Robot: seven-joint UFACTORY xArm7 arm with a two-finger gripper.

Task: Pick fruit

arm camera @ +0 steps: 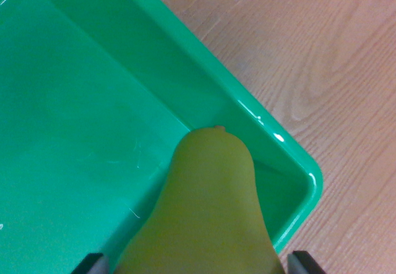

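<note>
A yellow-green pear (207, 212) fills the lower middle of the wrist view, its narrow neck pointing up the picture and its broad body running off the bottom edge. A small brownish stem nub sits at the very tip of the neck. The skin is smooth and matte, a little darker toward the bottom.

Two dark grey fingertips (91, 263) of the tool (198, 265) peek in at the bottom corners of the fruit, one at the wrist view's left and one at the wrist view's right, with the pear's wide part between them. The tips sit tight against the fruit's outline on both sides, so the tool looks to be pinching the pear (though the actual contact lies at the frame edge and is barely seen).

Behind the pear is a bright green plastic bin (260, 116), seen from above. Its glossy floor takes up the left half of the picture, and its rim runs diagonally from the top centre down to a rounded corner at the right. The pear's neck overlaps that corner region of the bin; the fruit hangs well above the floor.

Outside the rim, a light wood-grain surface (334, 51) covers the upper right and right side.
</note>
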